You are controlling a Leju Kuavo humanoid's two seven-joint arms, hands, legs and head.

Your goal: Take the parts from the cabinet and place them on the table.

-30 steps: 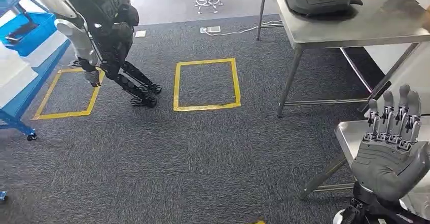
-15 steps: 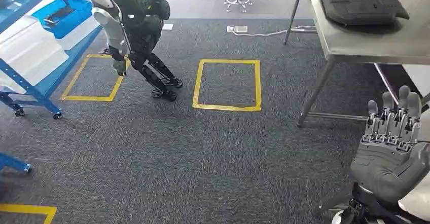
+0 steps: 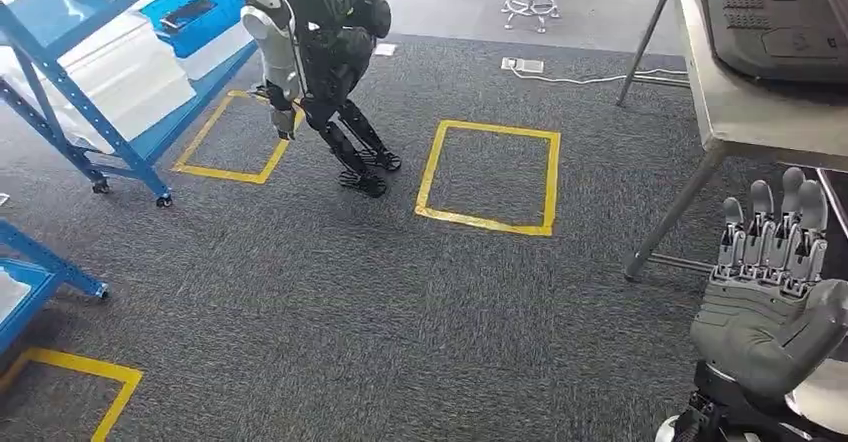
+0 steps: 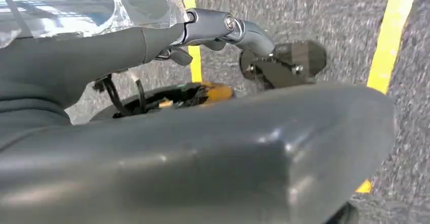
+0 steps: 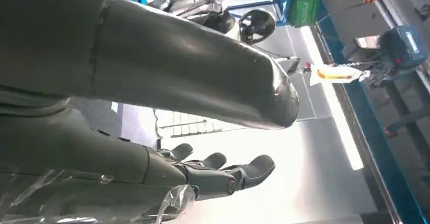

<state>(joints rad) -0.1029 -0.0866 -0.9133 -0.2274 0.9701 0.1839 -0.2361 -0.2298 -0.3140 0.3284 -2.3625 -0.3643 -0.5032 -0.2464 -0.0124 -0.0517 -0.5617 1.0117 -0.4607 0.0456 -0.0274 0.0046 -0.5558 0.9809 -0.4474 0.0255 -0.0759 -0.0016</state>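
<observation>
a: where are the parts?
b: probably in the bins on the blue cabinet (image 3: 120, 152), well apart from us.
a: and the right hand (image 3: 770, 307)?
b: raised, fingers straight, holding nothing. left hand (image 4: 203, 158) open, holding nothing. walk closer before reaching; avoid the other robot (image 3: 320, 52).

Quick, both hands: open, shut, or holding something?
Left hand: open, holding nothing; its thumb is in front in the wrist view and the fingers are seen beyond it.
Right hand: open, fingers straight and apart, holding nothing.
</observation>
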